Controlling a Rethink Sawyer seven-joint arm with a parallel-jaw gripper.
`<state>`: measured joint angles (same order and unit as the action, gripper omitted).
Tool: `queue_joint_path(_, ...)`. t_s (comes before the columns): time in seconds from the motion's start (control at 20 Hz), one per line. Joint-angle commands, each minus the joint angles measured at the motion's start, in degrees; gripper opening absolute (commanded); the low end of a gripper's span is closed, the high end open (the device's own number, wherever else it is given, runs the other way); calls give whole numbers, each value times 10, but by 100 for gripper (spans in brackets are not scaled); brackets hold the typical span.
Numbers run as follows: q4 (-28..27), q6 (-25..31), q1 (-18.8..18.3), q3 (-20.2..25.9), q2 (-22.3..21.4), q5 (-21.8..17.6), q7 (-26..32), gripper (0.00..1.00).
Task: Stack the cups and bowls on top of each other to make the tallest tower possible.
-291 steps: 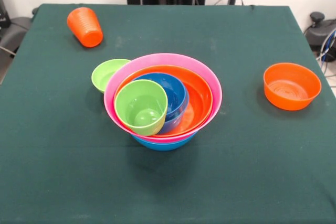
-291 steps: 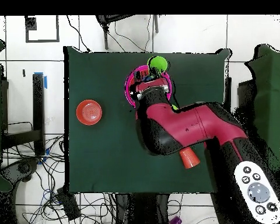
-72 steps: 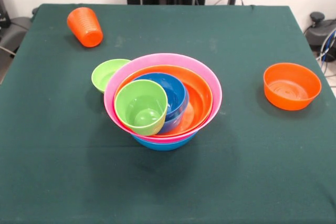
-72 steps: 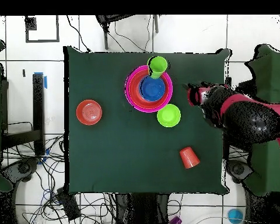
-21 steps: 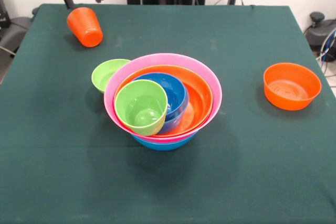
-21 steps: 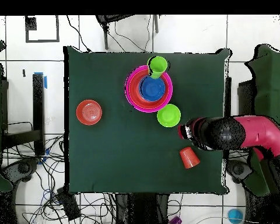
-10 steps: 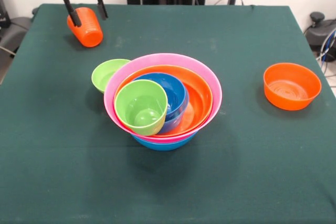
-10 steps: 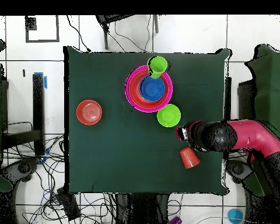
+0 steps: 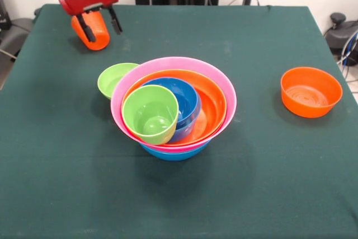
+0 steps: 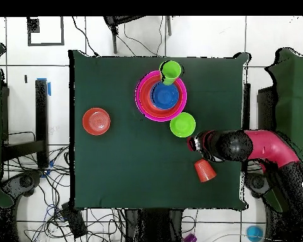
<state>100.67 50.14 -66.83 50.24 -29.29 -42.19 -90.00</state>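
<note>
Claw point(image 9: 100, 26) hanging wide open above and beside my orange cup point(image 9: 92, 33) lying tipped on the bench point(image 9: 268, 172), gripping nothing, tower point(image 9: 173, 107) sitting apart.

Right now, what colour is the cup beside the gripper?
Orange cup, ribbed, lying tilted; clearest in the front view.

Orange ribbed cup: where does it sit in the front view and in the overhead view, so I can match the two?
Front view: the orange ribbed cup lies tipped at the upper left of the table, with the open end effector above and to one side of it.
Overhead view: the same cup is at the lower right, just below the arm.
Shared landmark: the small lime-green bowl lies between the cup and the tower.
</note>
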Motion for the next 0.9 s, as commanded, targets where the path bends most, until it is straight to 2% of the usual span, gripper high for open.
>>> queue_joint_path(0.05,-48,-36,29,-32,66,-42,95,100)
queue_joint_path(0.5,-80,-10,28,-25,97,-44,135,100)
queue_joint_path(0.65,-100,2,30,-18,115,-43,164,100)
queue_joint_path(0.9,-120,21,35,-11,121,-40,185,100)
